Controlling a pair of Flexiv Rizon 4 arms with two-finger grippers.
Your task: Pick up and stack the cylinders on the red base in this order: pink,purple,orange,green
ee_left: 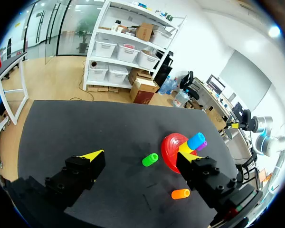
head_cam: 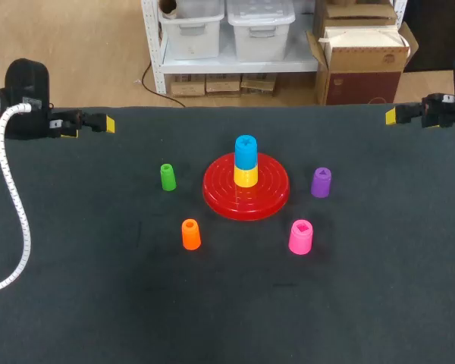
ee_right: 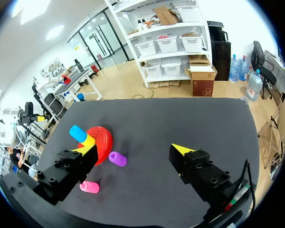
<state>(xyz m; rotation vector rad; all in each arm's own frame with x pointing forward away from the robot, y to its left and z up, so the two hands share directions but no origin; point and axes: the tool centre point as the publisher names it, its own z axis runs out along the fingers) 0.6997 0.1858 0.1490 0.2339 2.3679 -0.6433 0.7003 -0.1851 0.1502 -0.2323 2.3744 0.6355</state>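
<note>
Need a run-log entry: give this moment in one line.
red base: blue on yellow | pink, purple, orange, green: unstacked | left gripper, right gripper: open

glossy plastic red base (head_cam: 246, 189), matt table (head_cam: 98, 303)

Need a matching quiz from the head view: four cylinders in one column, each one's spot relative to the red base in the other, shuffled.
Things:
1. green cylinder
2. purple cylinder
3. blue cylinder
4. pink cylinder

Places:
A. on the table, right of the red base
B. on the base, atop the yellow cylinder
C. on the table, robot's side of the base, to its right
D. on the table, left of the base

Pairs: 1-D, 2-A, 3-B, 4-C
</note>
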